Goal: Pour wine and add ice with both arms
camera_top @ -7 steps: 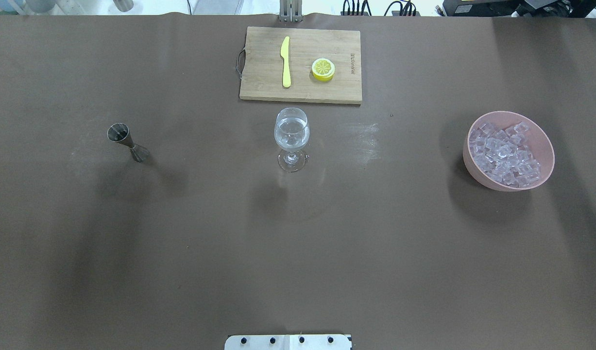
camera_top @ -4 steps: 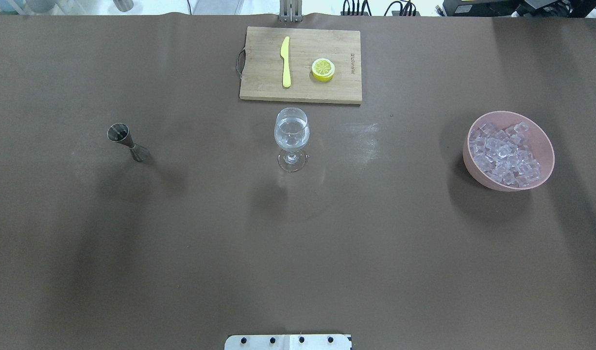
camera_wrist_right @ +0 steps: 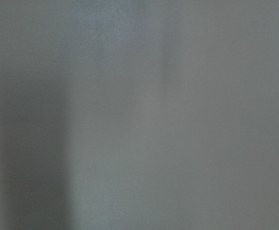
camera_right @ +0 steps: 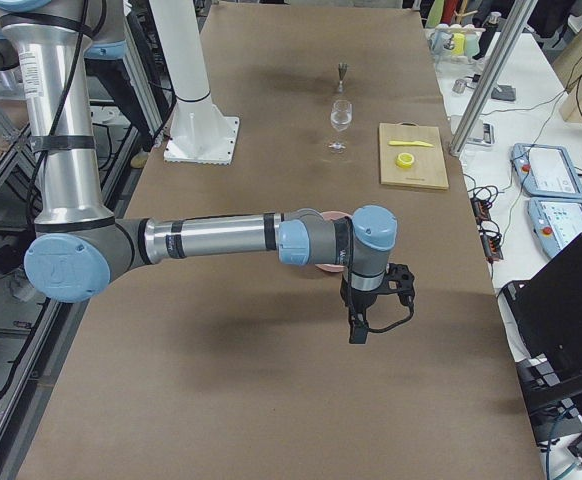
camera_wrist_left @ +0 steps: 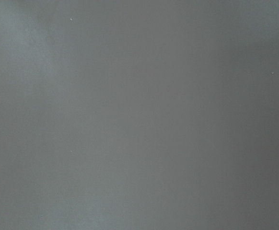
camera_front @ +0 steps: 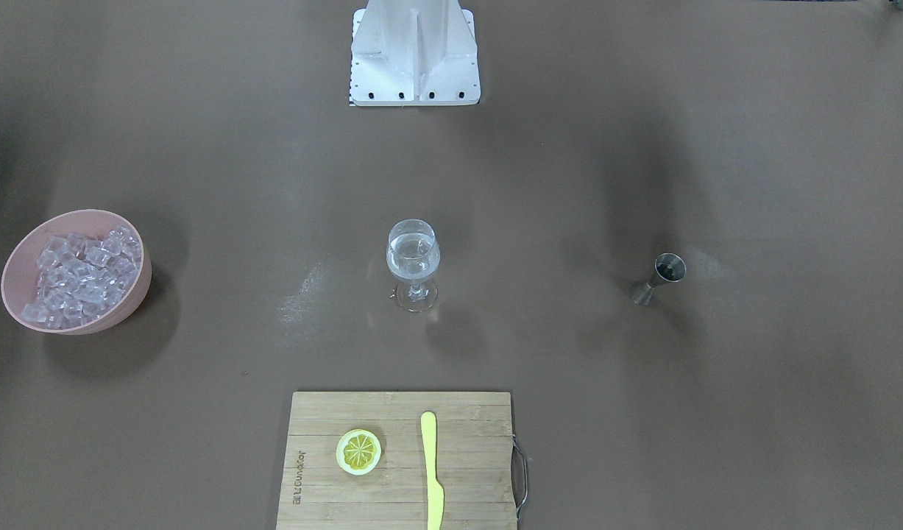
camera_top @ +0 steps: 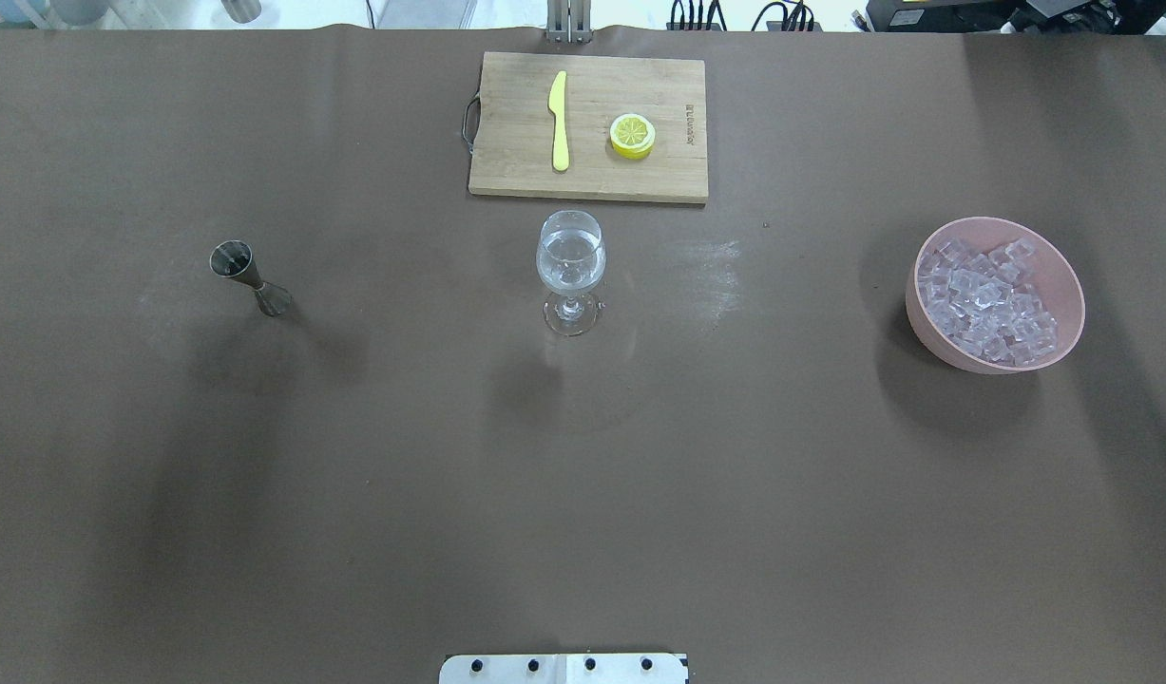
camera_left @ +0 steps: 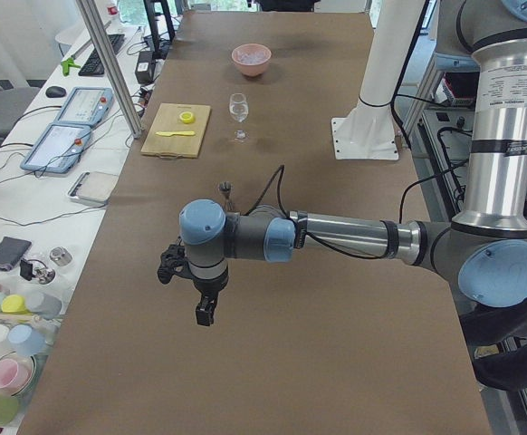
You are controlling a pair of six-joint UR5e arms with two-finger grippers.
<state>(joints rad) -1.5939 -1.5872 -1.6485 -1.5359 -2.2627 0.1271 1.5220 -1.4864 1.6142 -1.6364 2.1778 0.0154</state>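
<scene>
the jigger (camera_top: 250, 278) is nearer the left gripper (camera_left: 206, 311), the ice (camera_top: 986, 304) nearer the right gripper (camera_right: 357, 328), and both grippers are empty, but can't tell if either one's open

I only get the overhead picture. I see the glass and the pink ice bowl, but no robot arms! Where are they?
Observer: The silver-grey jointed left arm is stretched well above the brown table, beyond the small dark metal jigger toward the table's end, outside your frame.
Operator: And the other one?
Observer: The silver-grey right arm is stretched out at the opposite end, partly hiding the round pink bowl in the exterior right view.
Operator: Are they holding anything?
Observer: I see nothing in the black left tool or the black right tool; both point down. Open or shut, I cannot tell.
</scene>
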